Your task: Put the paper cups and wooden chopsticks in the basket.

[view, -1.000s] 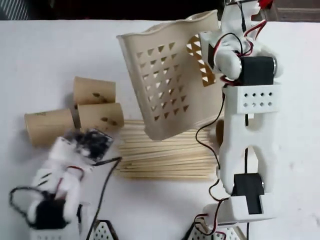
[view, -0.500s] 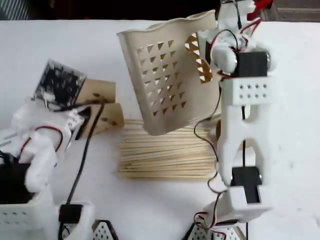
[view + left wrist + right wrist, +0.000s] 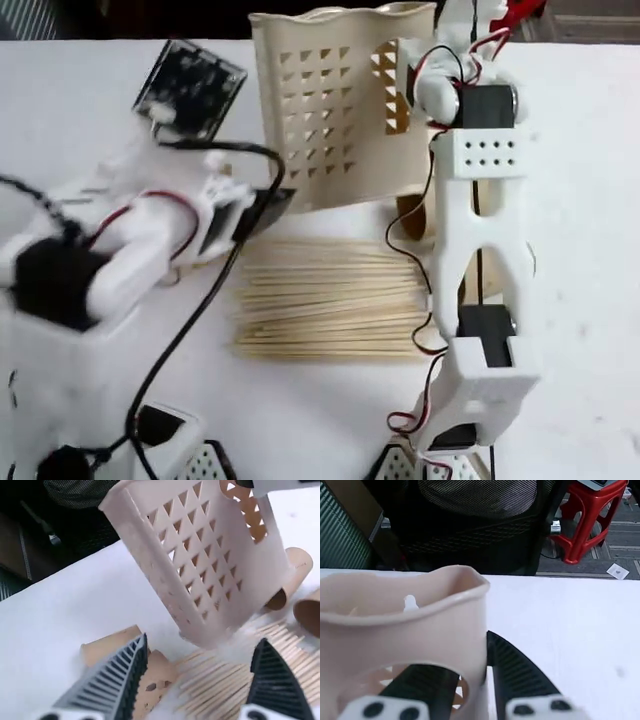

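Two tan paper cups [image 3: 106, 647] lie on their sides on the white table [image 3: 60, 110] at the left, close together, directly beneath the left gripper [image 3: 202, 641]. Its ribbed black fingers [image 3: 116, 680] are spread wide apart and hold nothing. In the high view the white left arm [image 3: 150, 235] extends from the near left side of the table toward the middle. Just to the right of those cups, in the middle of the table, a flat pile of pale wooden chopsticks [image 3: 325, 305] lies with the sticks running left to right, all roughly parallel. Over the pile's far edge is the cream plastic basket with triangular cut-outs [image 3: 330, 120], tipped off level, its lower corner above the sticks; whether it touches them cannot be told. The right gripper [image 3: 476, 655] is clamped on the basket's rim at its right-hand end. One black finger sits inside the wall and the other outside, with the wall pinched between them. The white right arm [image 3: 470, 200] runs from the near edge of the table up to that rim. Past the basket's right side, two more brown paper cups [image 3: 295, 570] lie on the table near the right end of the chopsticks, one just beside the basket's wall and the other a little apart from it.
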Tool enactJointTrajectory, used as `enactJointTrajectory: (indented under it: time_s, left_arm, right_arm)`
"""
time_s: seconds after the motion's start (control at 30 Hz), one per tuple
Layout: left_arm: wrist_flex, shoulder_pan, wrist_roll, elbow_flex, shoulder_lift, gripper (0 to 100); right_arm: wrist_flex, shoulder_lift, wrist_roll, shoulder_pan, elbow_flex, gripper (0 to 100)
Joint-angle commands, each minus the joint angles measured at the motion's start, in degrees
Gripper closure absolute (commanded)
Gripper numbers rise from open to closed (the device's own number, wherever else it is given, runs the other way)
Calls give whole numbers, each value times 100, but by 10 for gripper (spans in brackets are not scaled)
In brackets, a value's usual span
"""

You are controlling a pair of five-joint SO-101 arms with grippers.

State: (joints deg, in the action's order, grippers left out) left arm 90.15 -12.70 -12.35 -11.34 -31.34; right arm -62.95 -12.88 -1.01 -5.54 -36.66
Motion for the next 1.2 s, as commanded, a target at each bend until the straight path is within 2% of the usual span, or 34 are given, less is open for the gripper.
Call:
enactJointTrajectory:
  time_s: [0.0,0.2,0.3,0.7,1.17]
  left_arm:
    - [-1442,-75,132,1134,127,671]
    - [-3587,268,132,3051,303,675]
    - [-4202,435,141,3402,462,675]
    - [-5415,936,431,3446,1613,675]
    - [-6171,1156,440,3437,2158,675]
  right_arm:
    - [84,75,70,40,-624,982]
    - [13,75,62,31,-633,982]
    - [13,66,62,4,-624,982]
    - [4,-796,-677,-593,-677,982]
    - [-4,-1015,-756,-708,-519,982]
